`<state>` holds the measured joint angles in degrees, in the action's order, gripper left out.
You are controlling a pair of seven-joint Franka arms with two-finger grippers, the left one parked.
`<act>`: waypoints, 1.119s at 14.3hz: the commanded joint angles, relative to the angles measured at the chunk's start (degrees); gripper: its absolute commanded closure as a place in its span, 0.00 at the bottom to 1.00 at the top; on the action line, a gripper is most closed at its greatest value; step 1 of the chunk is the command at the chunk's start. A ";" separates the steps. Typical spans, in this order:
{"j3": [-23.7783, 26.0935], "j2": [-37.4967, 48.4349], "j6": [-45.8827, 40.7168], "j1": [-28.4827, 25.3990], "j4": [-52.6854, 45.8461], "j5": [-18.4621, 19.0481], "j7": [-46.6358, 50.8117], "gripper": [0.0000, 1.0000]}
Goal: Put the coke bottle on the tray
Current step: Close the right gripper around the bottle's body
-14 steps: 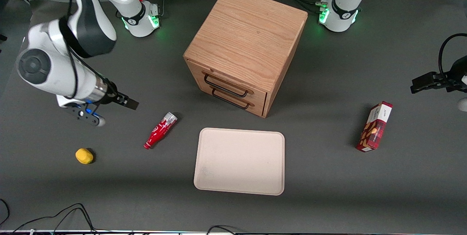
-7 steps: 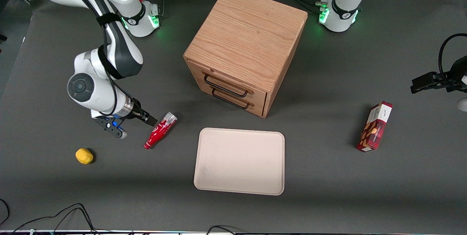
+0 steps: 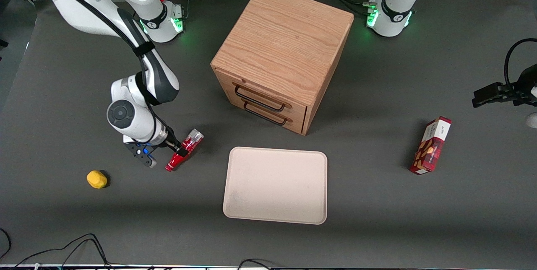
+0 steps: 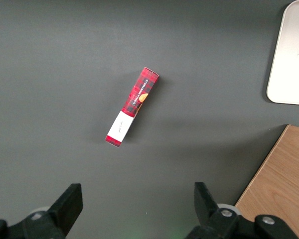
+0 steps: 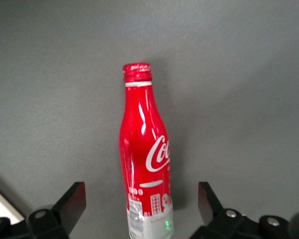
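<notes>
The right arm reaches down from its base, elbow bent, forearm sloping toward the desk and the front camera. Its wrist is bent so the pincer points almost straight down, close to the desk. From the wrist camera both fingers stand wide apart, one on each side of the open gap. Whether the fingertips touch the desk is hard to judge from the front.

pincer over coke bottle, beside tray
</notes>
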<state>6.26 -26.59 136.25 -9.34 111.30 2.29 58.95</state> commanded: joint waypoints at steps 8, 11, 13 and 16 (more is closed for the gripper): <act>-0.02 -6.37 6.30 -1.21 -0.65 4.74 6.88 0.00; -0.02 -6.55 6.31 -1.21 -0.56 5.53 6.97 0.00; -0.02 -6.55 6.39 -1.21 -0.56 5.53 6.97 0.00; -0.02 -6.55 6.39 -1.21 -0.56 5.53 7.32 0.00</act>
<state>6.29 -32.65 141.78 -10.11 111.27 5.96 63.48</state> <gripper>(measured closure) 0.000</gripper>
